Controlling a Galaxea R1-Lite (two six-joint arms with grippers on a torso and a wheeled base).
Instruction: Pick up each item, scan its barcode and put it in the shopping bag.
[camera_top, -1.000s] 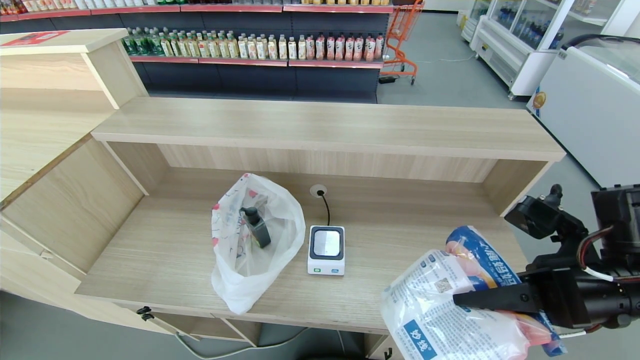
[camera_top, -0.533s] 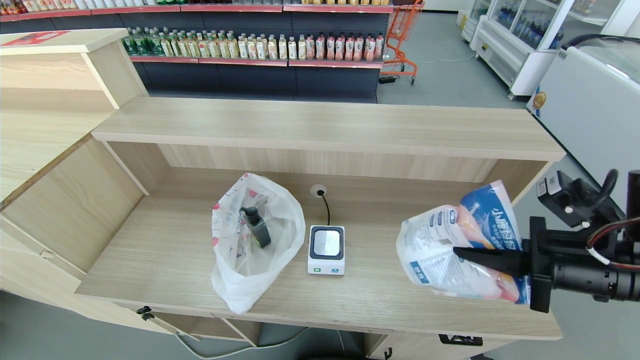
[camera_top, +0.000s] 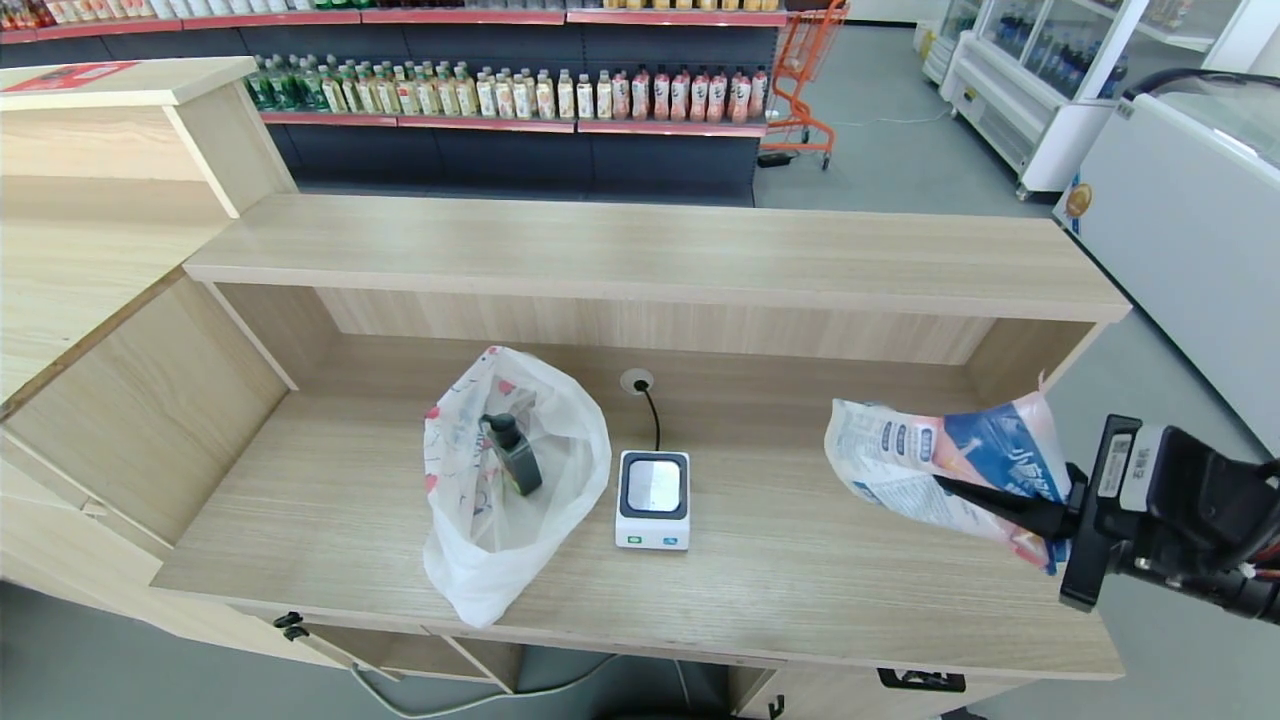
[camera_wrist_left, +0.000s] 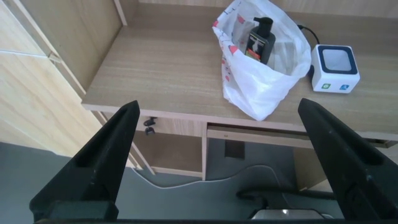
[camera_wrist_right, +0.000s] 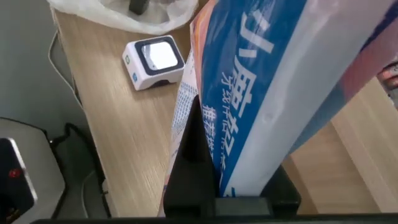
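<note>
Right hand (camera_top: 962, 490) level, tight around packet (camera_top: 920, 447)

Left to right: shopping bag (camera_top: 470, 570) holding bottle (camera_top: 513, 458), scanner (camera_top: 653, 486), packet (camera_top: 920, 458).

A pale wood counter (camera_top: 640, 255) with a raised ledge stands on a grey floor (camera_top: 900, 160). Behind it run dark shelves (camera_top: 500, 124) lined with bottled drinks (camera_top: 560, 95). An orange trolley (camera_top: 812, 35) stands beside them, and white freezers (camera_top: 1180, 220) stand along the right.

Folds of the shopping bag (camera_top: 500, 570) seem to hide the base of the dark bottle (camera_top: 515, 460).
</note>
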